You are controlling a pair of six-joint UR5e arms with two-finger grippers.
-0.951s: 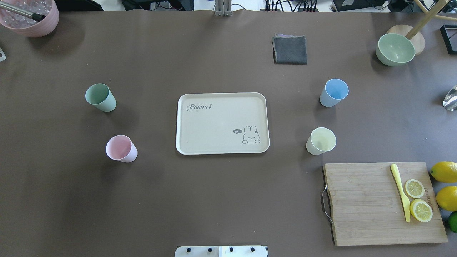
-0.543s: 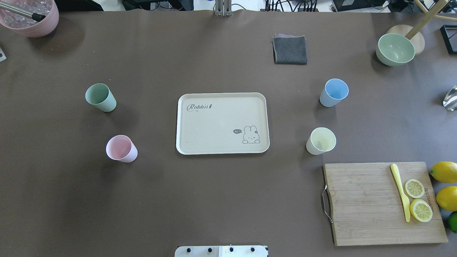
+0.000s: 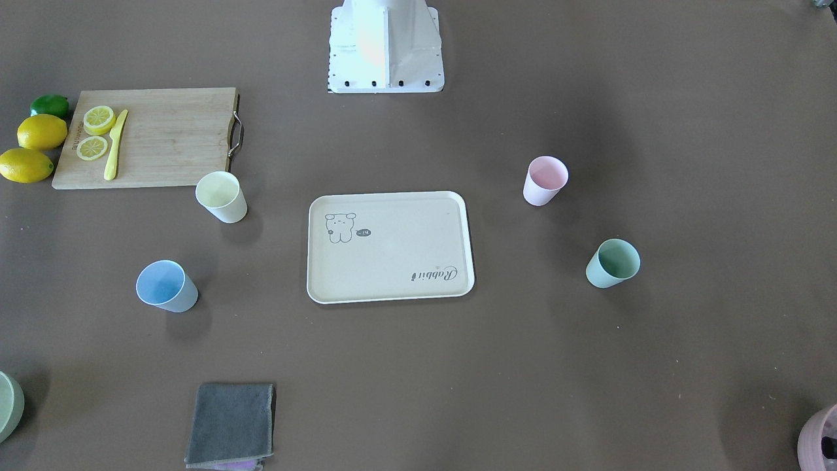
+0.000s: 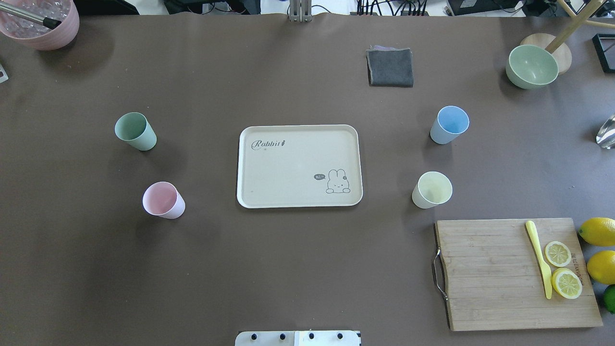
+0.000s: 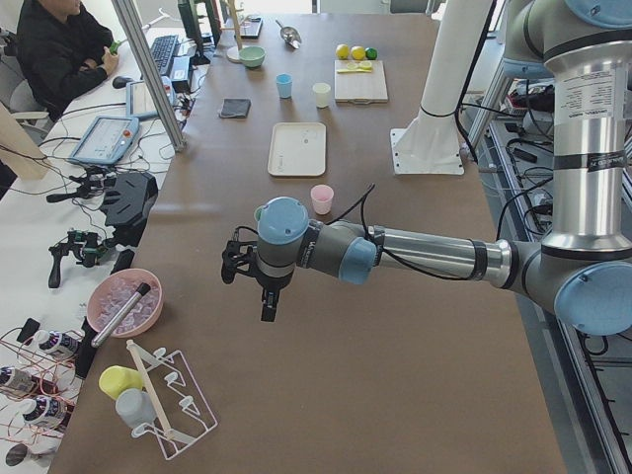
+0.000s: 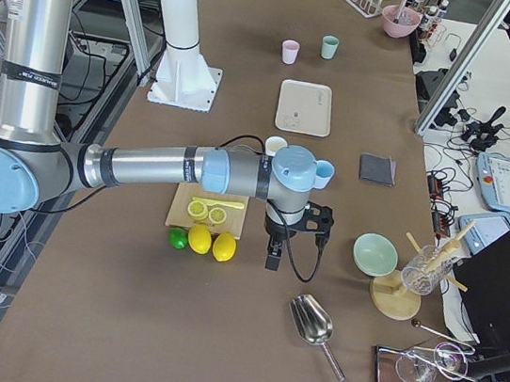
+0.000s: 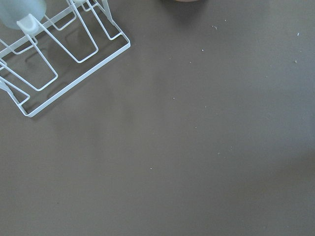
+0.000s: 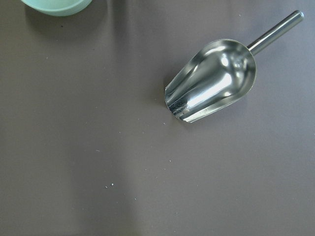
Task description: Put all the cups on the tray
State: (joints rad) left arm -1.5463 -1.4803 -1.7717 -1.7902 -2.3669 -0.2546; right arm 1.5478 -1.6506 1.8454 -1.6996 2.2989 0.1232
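Note:
The cream rabbit tray (image 4: 288,168) lies flat at the table's middle with nothing on it; it also shows in the front view (image 3: 399,261). Four cups stand upright on the table around it. The mint green cup (image 4: 135,130) and the pink cup (image 4: 163,200) are to its left. The light blue cup (image 4: 449,124) and the pale yellow cup (image 4: 432,190) are to its right. My left gripper (image 5: 267,308) hangs over the table's left part, far from the cups. My right gripper (image 6: 271,258) hangs over the right part. I cannot tell whether either is open or shut.
A bamboo cutting board (image 4: 499,274) with lemon slices and a yellow knife lies front right, with lemons (image 4: 598,231) beside it. A grey cloth (image 4: 390,66) and a green bowl (image 4: 532,66) are at the back. A wire rack (image 7: 59,59) is under my left wrist, a metal scoop (image 8: 211,81) under my right.

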